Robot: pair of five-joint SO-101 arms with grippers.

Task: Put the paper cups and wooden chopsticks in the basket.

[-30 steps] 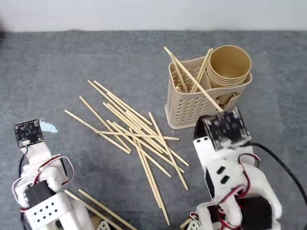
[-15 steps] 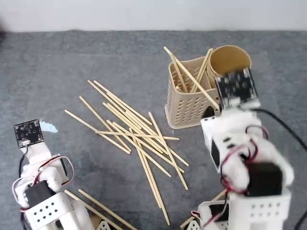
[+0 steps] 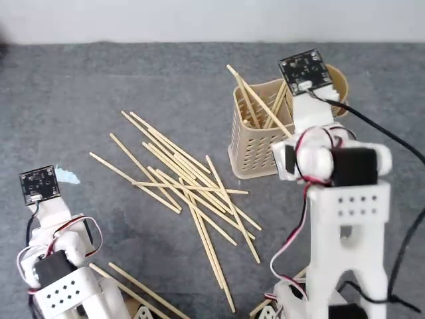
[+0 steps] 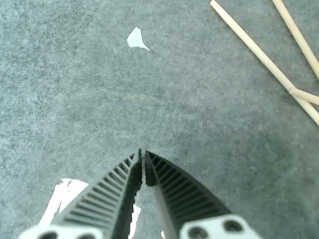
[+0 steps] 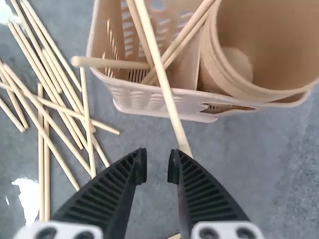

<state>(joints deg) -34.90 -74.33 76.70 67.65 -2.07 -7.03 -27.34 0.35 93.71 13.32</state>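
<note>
Near left: left gripper [image 4: 143,158] recorded with jaws pressed together, nothing held, poised over the grey mat [image 4: 209,124]. White scraps [image 4: 137,39] noted on the mat beyond it. 2 chopsticks [image 3: 136,284] lie beside the left arm's base.

Centre: loose wooden chopsticks [image 3: 189,189] scattered in a crossed pile on the mat.

Far right: right gripper [image 5: 157,162] held above the near side of the basket [image 5: 149,102], jaws parted slightly, nothing gripped. 1 leaning chopstick [image 5: 159,74] ends just beside a finger. Stacked paper cups [image 5: 249,59] sit in the basket's right compartment, several chopsticks in the left.
</note>
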